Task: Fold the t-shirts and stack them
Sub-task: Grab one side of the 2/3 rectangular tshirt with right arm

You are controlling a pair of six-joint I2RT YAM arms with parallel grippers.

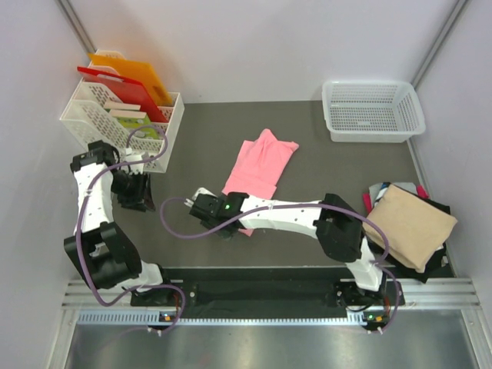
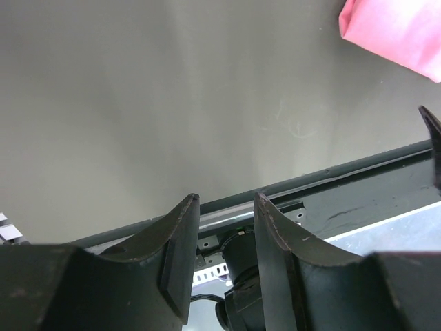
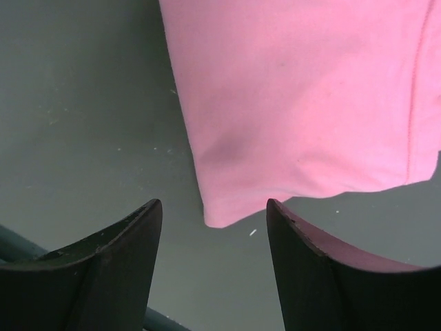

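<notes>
Right pincer (image 3: 213, 205) hangs open and empty, straddling the near corner of the salmon-pink t-shirt (image 3: 296, 103) lying mid-table (image 1: 330, 161). The fold is probably starting: next it must drop and pinch. Left pincer (image 2: 226, 197) is part open and empty.

Dark grey bench (image 1: 323, 134), viewed from above. Near its middle lies a salmon-pink t-shirt (image 1: 260, 163), flat on the surface and folded to a narrow strip. Its sleeve end points toward the far edge and its hem toward the near edge. At the far right corner stands a white mesh basket (image 1: 373, 137), square to the edges. At the far left corner stands a second white mesh basket (image 1: 100, 123), set askew. Against the right edge, toward the near corner, rests a pile of t-shirts. Dark cloth (image 1: 438, 260) lies lowest, directly on the bench, and a tan-beige shirt (image 1: 407, 223) lies folded on top.
</notes>
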